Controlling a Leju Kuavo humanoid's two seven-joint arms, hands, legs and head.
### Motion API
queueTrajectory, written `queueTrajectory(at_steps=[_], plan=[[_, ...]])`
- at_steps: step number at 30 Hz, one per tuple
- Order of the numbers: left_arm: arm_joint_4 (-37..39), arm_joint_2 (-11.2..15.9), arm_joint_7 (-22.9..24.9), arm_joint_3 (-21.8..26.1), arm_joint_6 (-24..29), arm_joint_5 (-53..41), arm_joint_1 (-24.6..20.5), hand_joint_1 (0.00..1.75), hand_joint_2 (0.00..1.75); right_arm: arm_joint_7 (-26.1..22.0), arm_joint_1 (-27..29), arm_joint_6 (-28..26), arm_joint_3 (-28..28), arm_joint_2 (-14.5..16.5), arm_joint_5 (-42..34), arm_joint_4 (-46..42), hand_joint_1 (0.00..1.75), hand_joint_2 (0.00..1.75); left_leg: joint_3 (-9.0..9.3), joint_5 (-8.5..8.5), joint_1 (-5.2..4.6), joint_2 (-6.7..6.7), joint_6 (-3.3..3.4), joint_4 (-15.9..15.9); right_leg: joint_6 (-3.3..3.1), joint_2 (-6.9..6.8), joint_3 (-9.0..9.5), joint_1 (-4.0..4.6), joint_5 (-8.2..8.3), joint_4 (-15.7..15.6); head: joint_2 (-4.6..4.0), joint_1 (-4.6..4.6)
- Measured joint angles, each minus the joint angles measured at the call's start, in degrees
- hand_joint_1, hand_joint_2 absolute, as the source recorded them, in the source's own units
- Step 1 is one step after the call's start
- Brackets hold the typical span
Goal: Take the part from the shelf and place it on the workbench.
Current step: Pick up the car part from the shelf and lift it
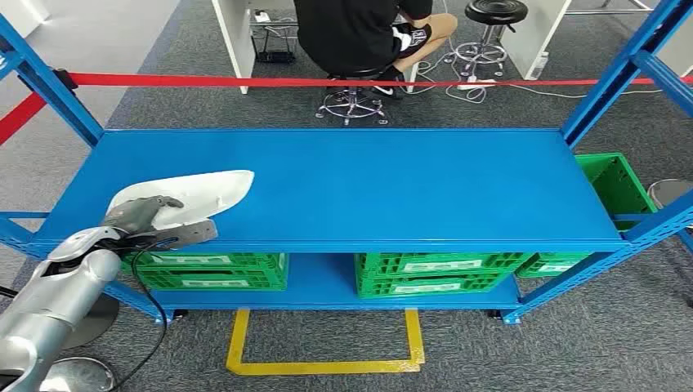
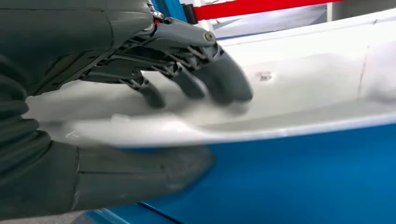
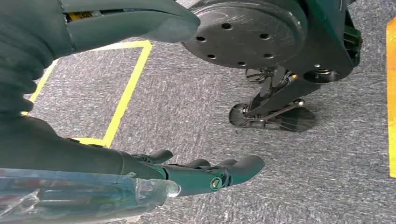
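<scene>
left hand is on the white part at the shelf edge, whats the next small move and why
Probably lift the white part slightly off the blue shelf. The left hand already has fingers on top and the thumb beneath its edge, so the grip looks set, while the part seems to rest on the shelf surface.

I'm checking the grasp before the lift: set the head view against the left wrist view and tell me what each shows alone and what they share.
Head view alone: the whole blue shelf, green crates beneath it, yellow floor marking, and a seated person beyond the red tape.

Left wrist view alone: the thumb lies under the part's edge and the fingers rest on its top.

Both: the left hand gripping the white part at the shelf's left end, with red tape behind.
</scene>
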Motion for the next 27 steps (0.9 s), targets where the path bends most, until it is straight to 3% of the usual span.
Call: queueTrajectory(at_steps=[14,27], plan=[[-0.22,-0.51,-1.88,0.14,4.12,1.39,-0.26,1.75,1.75,-1.76,-1.36,0.63,-3.14,0.13,3.77,0.67,0.00,1.75,0.01,0.03,0.00,-0.01,0.03,0.00,0.00,-0.05,0.08,0.00,0.00,0.00,0.00,0.01],[-4.69,-1.19,-4.65,1.92,7.01,4.98,2.94,1.75,1.75,-3.92,-2.54,0.70,-6.45,0.15,7.22,1.15,0.00,1.75,0.00,0.04,-0.01,-0.01,0.03,0.00,0.01,-0.04,0.07,0.00,0.01,0.01,0.00,0.01]])
